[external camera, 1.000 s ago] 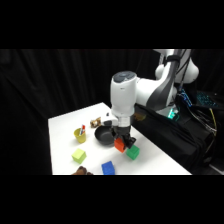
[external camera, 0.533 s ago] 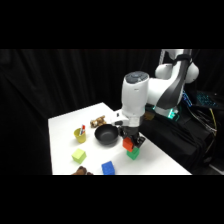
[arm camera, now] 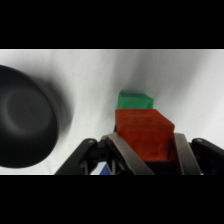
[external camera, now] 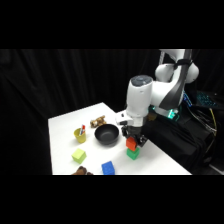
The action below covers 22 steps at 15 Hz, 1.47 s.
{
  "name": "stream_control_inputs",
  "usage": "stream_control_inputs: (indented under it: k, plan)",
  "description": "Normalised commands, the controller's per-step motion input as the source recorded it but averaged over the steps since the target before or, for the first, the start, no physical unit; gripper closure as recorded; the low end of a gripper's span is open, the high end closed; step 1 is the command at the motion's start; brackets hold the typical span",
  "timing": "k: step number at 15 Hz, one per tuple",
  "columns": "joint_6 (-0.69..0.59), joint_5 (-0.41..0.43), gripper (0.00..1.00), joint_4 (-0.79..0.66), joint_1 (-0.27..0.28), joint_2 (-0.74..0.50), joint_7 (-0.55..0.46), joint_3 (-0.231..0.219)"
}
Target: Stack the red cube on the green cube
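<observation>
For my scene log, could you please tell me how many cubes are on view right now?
4: the red cube held in the gripper over the green cube; a blue cube and a lime cube at the table's front. Others may be hidden.

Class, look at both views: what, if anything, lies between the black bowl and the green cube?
Only bare white table lies between the black bowl and the green cube; the wrist view shows it best.

black bowl point(external camera: 107, 135) close beside green cube point(external camera: 133, 153), bare table point(external camera: 160, 162) beyond
</observation>
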Motion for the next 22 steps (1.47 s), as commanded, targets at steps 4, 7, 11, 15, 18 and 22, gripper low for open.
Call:
stream_control_inputs:
  k: [4, 7, 11, 15, 18, 22]
  plan:
    - [0.27, 0.002, 0.74, -0.19, -0.049, -0.08, 0.02, 0.039]
    - [0.25, 0.025, 0.74, -0.14, -0.058, -0.04, -0.02, 0.041]
    - [0.28, 0.075, 0.74, -0.08, -0.081, 0.01, -0.09, 0.058]
    - [0.25, 0.092, 0.74, -0.05, -0.083, 0.02, -0.12, 0.069]
    - [0.16, 0.080, 0.24, -0.06, -0.071, -0.03, -0.12, 0.064]
    - [0.08, 0.077, 0.00, -0.07, -0.063, -0.10, -0.10, 0.057]
